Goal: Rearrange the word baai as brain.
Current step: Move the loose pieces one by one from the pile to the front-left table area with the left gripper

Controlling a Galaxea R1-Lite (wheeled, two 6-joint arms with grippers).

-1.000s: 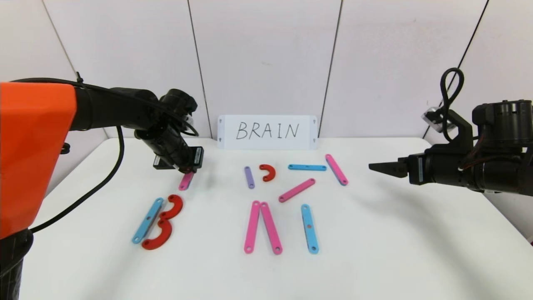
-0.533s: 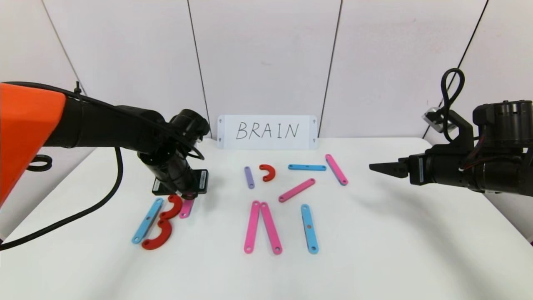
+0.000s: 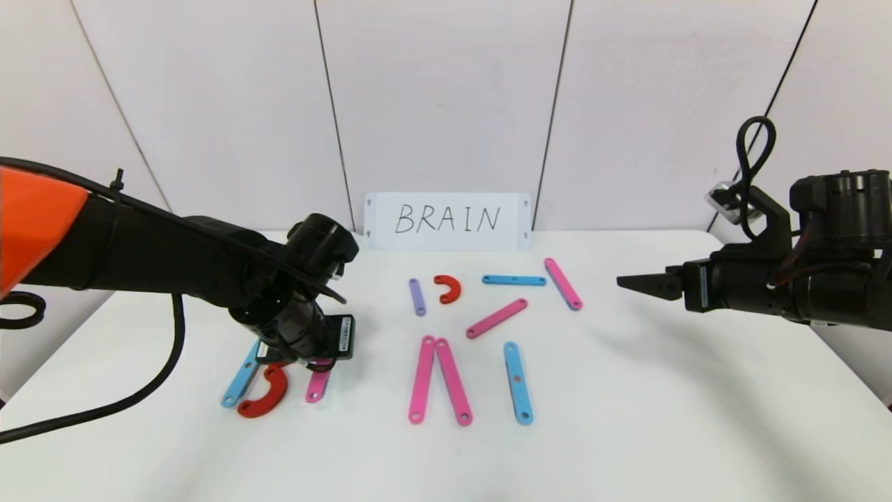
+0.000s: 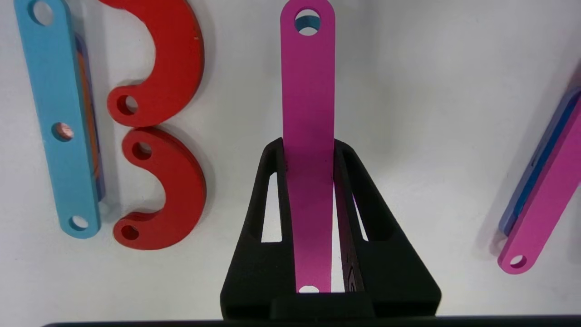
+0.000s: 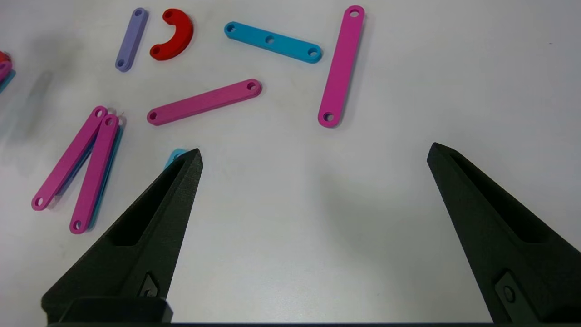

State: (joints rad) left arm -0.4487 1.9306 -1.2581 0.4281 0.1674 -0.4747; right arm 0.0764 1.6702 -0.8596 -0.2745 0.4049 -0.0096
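Two arms in shot: left pincer (image 3: 317,362) is low over the tabletop (image 3: 627,418) at front left, pinching a short pink strip (image 4: 307,91) edge to edge between its black fingers (image 4: 272,190), strip pointing out past the tips, its free end near the tabletop just right of the B. B sits beside it, apart: blue strip (image 4: 56,118) as the upright with two red C-curves, upper curve (image 4: 168,63) and lower curve (image 4: 168,190), end to end, touching. Right pincer (image 5: 313,154) hovers at the right side, spread wide, holding nothing, well away from the pieces. Mid tabletop: two long pink strips (image 3: 439,380) meeting at the top like an A without its bar, a blue upright strip (image 3: 518,382) to their right, loose slanted pink strip (image 3: 496,318) behind. Further back: purple short strip (image 3: 417,296), small red curve (image 3: 448,288), flat blue strip (image 3: 514,280), angled pink strip (image 3: 563,283). White card (image 3: 447,220) reading BRAIN stands against the back wall
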